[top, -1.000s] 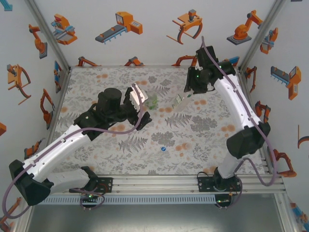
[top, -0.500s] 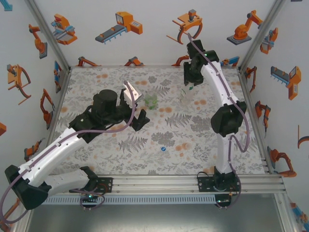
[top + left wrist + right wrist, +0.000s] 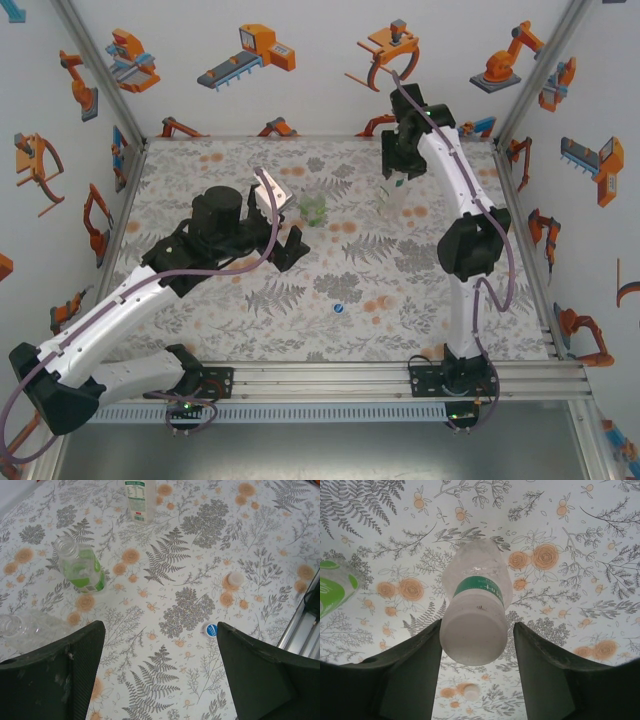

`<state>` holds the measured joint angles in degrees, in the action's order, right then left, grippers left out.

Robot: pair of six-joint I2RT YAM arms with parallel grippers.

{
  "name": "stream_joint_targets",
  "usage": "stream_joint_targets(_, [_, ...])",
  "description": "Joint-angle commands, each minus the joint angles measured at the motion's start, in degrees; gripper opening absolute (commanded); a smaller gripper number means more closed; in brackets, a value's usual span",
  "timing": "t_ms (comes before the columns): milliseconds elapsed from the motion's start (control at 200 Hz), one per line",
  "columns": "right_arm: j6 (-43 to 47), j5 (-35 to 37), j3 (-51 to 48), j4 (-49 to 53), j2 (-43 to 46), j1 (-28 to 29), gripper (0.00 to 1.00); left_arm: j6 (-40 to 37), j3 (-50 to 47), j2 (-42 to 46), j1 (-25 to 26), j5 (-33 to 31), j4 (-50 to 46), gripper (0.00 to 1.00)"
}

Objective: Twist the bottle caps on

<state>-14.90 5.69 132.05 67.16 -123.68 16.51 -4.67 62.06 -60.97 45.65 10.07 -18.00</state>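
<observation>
Blue cap (image 3: 210, 629) looks light and slippery: pinch its rim. Your left end effector (image 3: 157, 628) gapes empty; right end effector (image 3: 477, 626) straddles the labelled bottle (image 3: 476, 587), grip unclear.

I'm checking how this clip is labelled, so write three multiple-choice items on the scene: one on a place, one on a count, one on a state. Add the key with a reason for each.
1. Where is the blue cap?
A. screwed on a bottle
B. loose on the table
C. clamped in a gripper

2. How many bottles does the left wrist view show?
A. one
B. two
C. three

3. The green-tinted bottle is:
A. upright, uncapped
B. upright, capped
C. lying down, capped

Key:
1 B, it lies flat on the cloth, not far from the white cap.
2 C, the green-tinted one, the labelled bottle and the short clear bottle.
3 A, it stands on its base and its bare, open neck points up.
</observation>
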Motion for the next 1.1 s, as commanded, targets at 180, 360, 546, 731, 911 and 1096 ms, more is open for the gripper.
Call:
stream_joint_targets(180, [1.0,0.8,9.8,5.3,0.4,-0.2,0.58,0.6,-0.6,1.3,-0.4,-2.5,0.4,0.84])
stream_joint_targets(360, [1.6,-1.9,8.6,5.0,4.6,0.3,0.56,3.1,-0.8,1.4,-1.7,-6.8,-0.2,0.84])
stream_joint_targets(546, [1.8,-4.0,0.0,-1.3,10.9,3.3,0.55,6.0,-0.8,1.4,-3.6,-11.0,-1.4,0.83])
stream_joint_targets(731, [1.5,-4.8,-2.8,-4.9,11.7,8.9,0.55,7.6,-2.1,2.6,-5.4,-12.9,-1.8,0.83])
stream_joint_targets(911, [2.2,-5.8,-4.8,-10.1,9.3,15.3,0.59,8.7,-3.3,4.1,-6.1,-14.3,-2.0,0.83])
stream_joint_targets(1096, [2.2,-7.3,-12.8,-22.4,9.2,19.0,0.70,8.9,-4.7,6.6,-6.4,-15.8,-2.4,0.84])
